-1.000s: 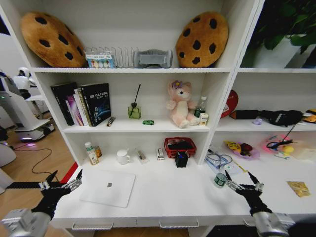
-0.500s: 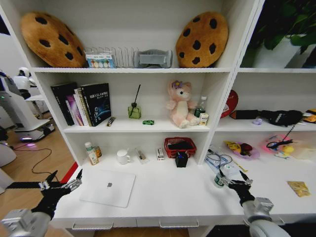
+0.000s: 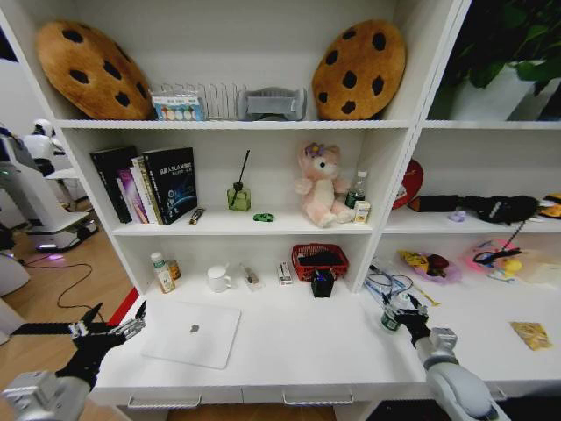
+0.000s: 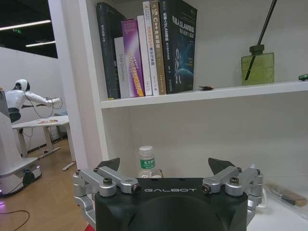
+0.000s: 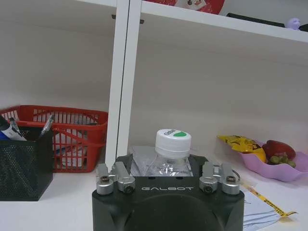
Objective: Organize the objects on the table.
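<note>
Left gripper (image 3: 110, 331) hovers spread wide off the worktop's (image 3: 298, 351) near-left corner, holding nothing, beside the closed laptop (image 3: 193, 333). Right gripper (image 3: 404, 314) sits at the small clear bottle (image 3: 391, 317) on the worktop's right side; in the right wrist view the white-capped bottle (image 5: 172, 154) stands upright between the partly closed jaws, contact unclear. To do it well: centre on the body below the cap, squeeze evenly, avoid tipping, lift straight. Red basket (image 3: 319, 260) stands farther back.
</note>
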Controlling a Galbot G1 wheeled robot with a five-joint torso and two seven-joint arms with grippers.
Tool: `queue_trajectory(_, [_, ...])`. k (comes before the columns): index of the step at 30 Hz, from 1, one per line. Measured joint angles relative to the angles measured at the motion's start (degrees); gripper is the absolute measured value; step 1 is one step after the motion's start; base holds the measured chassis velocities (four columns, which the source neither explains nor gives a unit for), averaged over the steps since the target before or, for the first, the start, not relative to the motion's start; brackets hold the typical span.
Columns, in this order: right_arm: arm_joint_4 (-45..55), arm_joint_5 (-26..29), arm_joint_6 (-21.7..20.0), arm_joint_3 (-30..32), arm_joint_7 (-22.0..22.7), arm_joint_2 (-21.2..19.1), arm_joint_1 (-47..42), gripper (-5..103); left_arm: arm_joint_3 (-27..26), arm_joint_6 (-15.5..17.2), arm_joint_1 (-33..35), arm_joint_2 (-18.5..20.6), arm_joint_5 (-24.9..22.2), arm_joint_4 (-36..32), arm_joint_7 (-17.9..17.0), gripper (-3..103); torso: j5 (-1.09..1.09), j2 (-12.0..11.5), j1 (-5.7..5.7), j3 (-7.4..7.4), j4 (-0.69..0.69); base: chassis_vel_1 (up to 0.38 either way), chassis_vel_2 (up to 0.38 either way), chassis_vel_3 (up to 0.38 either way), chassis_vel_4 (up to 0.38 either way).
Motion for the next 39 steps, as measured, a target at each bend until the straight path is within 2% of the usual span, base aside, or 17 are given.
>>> queue_trajectory(2, [-0.1,-0.2,0.3,0.0,-0.2,0.1,-0.1,66,0.0,0.0,0.0,0.0,0.0,0.0,0.0,100,0.00,0.0,0.00,0.00,0.00,0.000,0.000,0.000,0.000])
queue_trajectory(3, [-0.2,-0.4,0.7,0.0,-0.4,0.3,-0.1,56,0.0,0.0,0.0,0.0,0.0,0.0,0.0,100,-0.01,0.0,0.00,0.00,0.00,0.000,0.000,0.000,0.000])
queue_trajectory(4, [-0.3,-0.4,0.9,0.0,-0.4,0.3,-0.1,51,0.0,0.0,0.0,0.0,0.0,0.0,0.0,100,0.00,0.0,0.00,0.00,0.00,0.000,0.000,0.000,0.000])
queue_trajectory(6, [-0.4,-0.3,1.2,0.0,-0.5,0.4,-0.1,51,0.0,0.0,0.0,0.0,0.0,0.0,0.0,100,0.00,0.0,0.00,0.00,0.01,0.000,0.000,0.000,0.000])
queue_trajectory(7, [-0.4,-0.3,1.5,0.1,-0.5,0.3,-0.1,45,0.0,0.0,0.0,0.0,0.0,0.0,0.0,100,0.00,0.0,0.00,0.00,0.01,0.000,0.000,0.000,0.000])
queue_trajectory(8, [-0.4,-0.3,1.5,0.1,-0.5,0.3,-0.1,45,0.0,0.0,0.0,0.0,0.0,0.0,0.0,100,0.00,0.0,0.00,0.00,0.01,0.000,0.000,0.000,0.000])
queue_trajectory(9, [-0.4,-0.3,2.0,0.2,-0.6,0.3,-0.3,35,0.0,0.0,0.0,0.0,0.0,0.0,0.0,100,0.00,0.0,0.00,0.00,0.01,0.000,0.000,0.000,0.000])
queue_trajectory(13, [0.7,0.1,2.8,1.1,-0.7,0.3,-1.4,28,0.0,0.0,0.0,0.0,0.0,0.0,0.0,100,0.00,0.0,0.00,0.00,0.01,0.000,0.000,0.000,0.000])
queue_trajectory(18, [5.6,0.8,6.0,4.1,-0.6,0.9,-5.5,27,0.0,0.0,0.0,0.0,0.0,0.0,0.0,100,0.00,0.0,0.00,0.00,0.03,0.000,0.000,0.000,0.000])
queue_trajectory(21, [13.6,1.0,7.8,6.9,0.6,4.0,-14.0,27,0.0,0.0,0.0,0.0,0.0,0.0,0.0,100,-0.03,0.0,-0.01,-0.01,0.01,0.000,0.000,0.000,0.000])
queue_trajectory(23, [15.0,0.6,8.6,7.3,0.8,5.2,-15.8,27,0.0,0.0,0.0,0.0,0.0,0.0,0.0,100,-0.03,0.0,-0.01,-0.01,0.00,0.000,0.000,0.000,0.000])
queue_trajectory(24, [17.3,-1.1,10.5,7.7,1.0,8.5,-19.2,27,0.0,0.0,0.0,0.0,0.0,0.0,0.0,100,-0.01,0.0,-0.01,-0.01,-0.03,0.000,0.000,0.000,0.000])
queue_trajectory(25, [17.3,-1.1,10.5,7.7,1.0,8.5,-19.2,27,0.0,0.0,0.0,0.0,0.0,0.0,0.0,100,-0.01,0.0,-0.01,-0.01,-0.03,0.000,0.000,0.000,0.000])
queue_trajectory(27, [19.7,-6.2,14.3,7.8,1.4,13.7,-23.5,27,0.0,0.0,0.0,0.0,0.0,0.0,0.0,100,-0.02,0.0,-0.02,-0.02,0.01,0.000,0.000,0.000,0.000])
queue_trajectory(28, [19.7,-6.2,14.3,7.8,1.4,13.7,-23.5,27,0.0,0.0,0.0,0.0,0.0,0.0,0.0,100,-0.02,0.0,-0.02,-0.02,0.01,0.000,0.000,0.000,0.000])
queue_trajectory(30, [21.4,-10.0,16.8,7.8,1.4,16.9,-27.0,27,0.0,0.0,0.0,0.0,0.0,0.0,0.0,100,-0.01,0.0,-0.02,-0.01,0.00,0.000,0.000,0.000,0.000])
queue_trajectory(39, [22.5,-13.3,22.4,7.9,0.7,19.4,-29.0,27,0.0,0.0,0.0,0.0,0.0,0.0,0.0,100,0.00,0.0,0.00,0.00,0.02,0.000,0.000,0.000,0.000])
